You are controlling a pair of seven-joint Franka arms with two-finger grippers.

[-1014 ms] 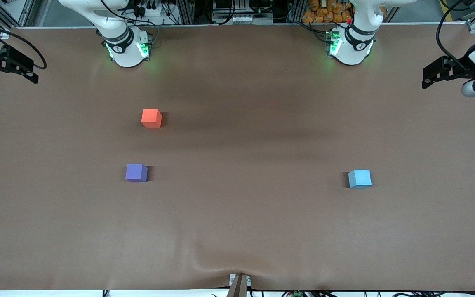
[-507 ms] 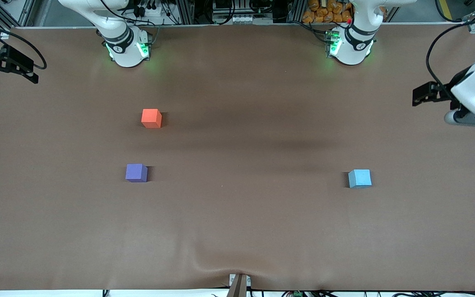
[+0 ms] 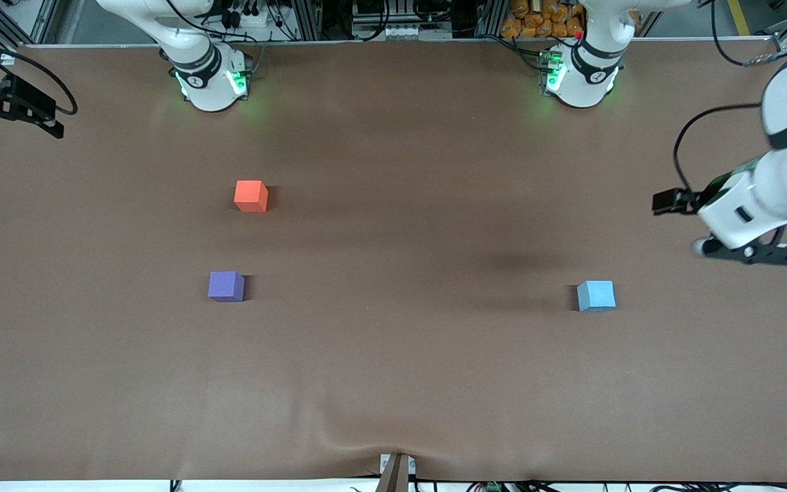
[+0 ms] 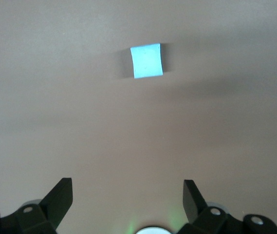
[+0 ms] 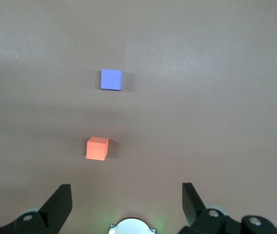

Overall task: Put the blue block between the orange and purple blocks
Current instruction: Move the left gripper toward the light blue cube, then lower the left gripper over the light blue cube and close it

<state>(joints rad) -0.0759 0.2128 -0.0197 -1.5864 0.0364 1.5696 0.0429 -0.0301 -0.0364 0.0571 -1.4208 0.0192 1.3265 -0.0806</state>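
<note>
The blue block [image 3: 596, 296] lies on the table [image 3: 393, 383] toward the left arm's end, well apart from the orange block [image 3: 251, 196] and purple block [image 3: 225, 285]. The left gripper [image 4: 127, 196], fingers spread and empty, is held above the table near the blue block. It should be centred over the block, aligned with two opposite faces, then lowered. The right gripper [image 5: 126, 195], likewise spread and empty, waits.

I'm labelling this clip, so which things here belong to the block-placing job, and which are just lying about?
Belonging to the job:
blue block, toward the left arm's end
orange block
purple block, nearer the front camera than the orange one
left gripper, open, above the table near the blue block

Just there:
right gripper, open, waiting
brown table
</note>
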